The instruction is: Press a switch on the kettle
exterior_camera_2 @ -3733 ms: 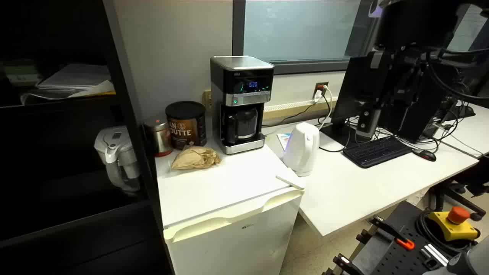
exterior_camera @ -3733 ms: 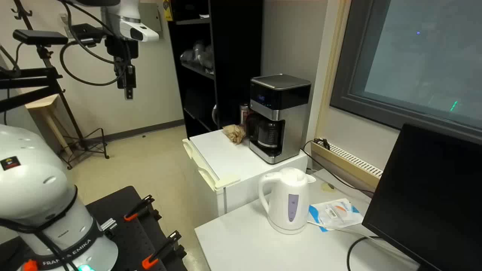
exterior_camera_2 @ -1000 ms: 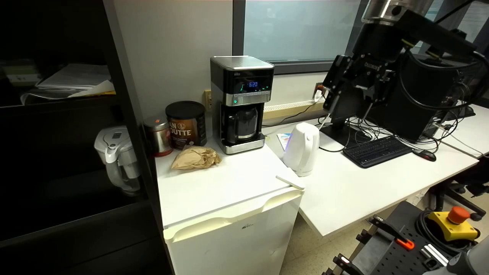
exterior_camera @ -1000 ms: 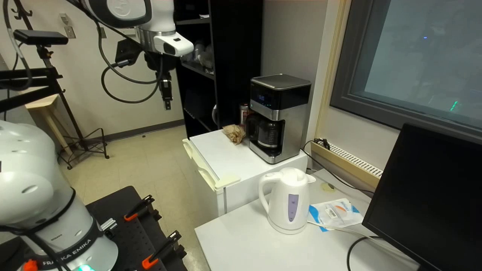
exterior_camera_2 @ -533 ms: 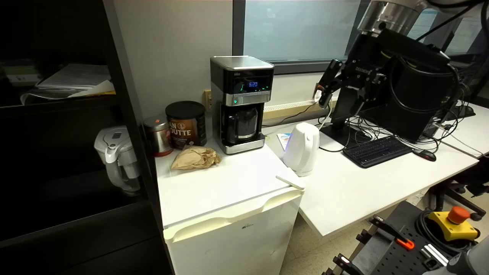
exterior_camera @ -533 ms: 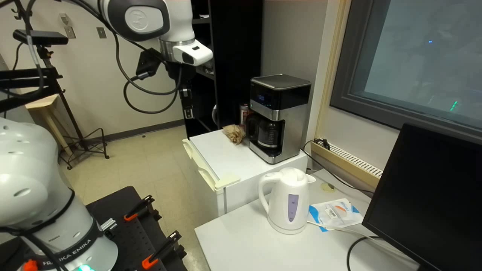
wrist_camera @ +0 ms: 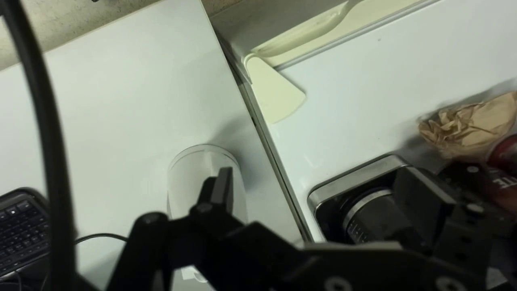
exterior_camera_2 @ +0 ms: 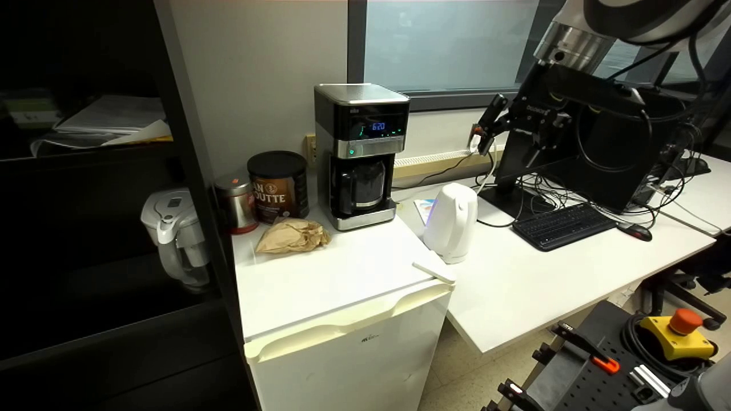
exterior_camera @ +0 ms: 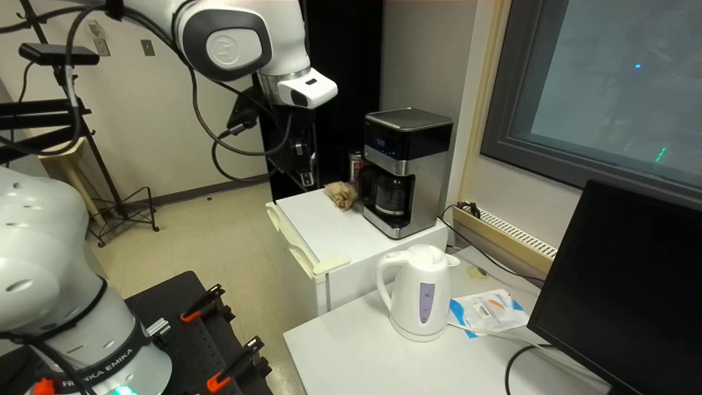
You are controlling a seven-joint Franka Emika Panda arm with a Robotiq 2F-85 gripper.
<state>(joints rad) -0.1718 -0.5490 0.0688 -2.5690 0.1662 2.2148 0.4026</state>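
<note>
1. Two white surfaces lie side by side: a desk (exterior_camera_2: 542, 279) and the top of a small fridge (exterior_camera_2: 342, 365), with a narrow dark gap between them in the wrist view.
2. The kettle (exterior_camera: 419, 296) stands upright on the desk, close to the fridge; a white and blue packet (exterior_camera: 488, 312) lies flat just beside it.
3. Farther along the desk are a black monitor (exterior_camera: 625, 285), a keyboard (exterior_camera_2: 562, 225) and, near the keyboard, a mouse (exterior_camera_2: 634, 231).
4. The fridge top carries a coffee machine (exterior_camera_2: 354, 128) with a lit display, a dark tub (exterior_camera_2: 278, 194), a metal canister (exterior_camera_2: 237, 205) and, in front of the tub, a crumpled paper bag (exterior_camera_2: 291, 236).
5. A tall black shelf (exterior_camera_2: 85, 365) stands next to the fridge, with papers (exterior_camera_2: 117, 117) on one level and a pale water jug (exterior_camera_2: 178, 237) lower down.
6. A window (exterior_camera_2: 445, 45) in a dark frame sits in the wall (exterior_camera_2: 440, 130) behind the desk, and a low vent (exterior_camera: 518, 234) runs along that wall; elsewhere, pale floor (exterior_camera: 241, 236) reaches the far wall (exterior_camera: 137, 120).
7. In an exterior view the robot arm (exterior_camera: 285, 38) rises from a black platform (exterior_camera: 164, 296); clamps (exterior_camera: 204, 302) sit at its edge, and a yellow box (exterior_camera_2: 677, 345) with a red button rests on it.
8. The gripper (wrist_camera: 324, 184) hangs tilted in the air, apart from the kettle in both exterior views. Its fingers (wrist_camera: 221, 188) are spread wide, and in the wrist view one of them hides part of the kettle.
</note>
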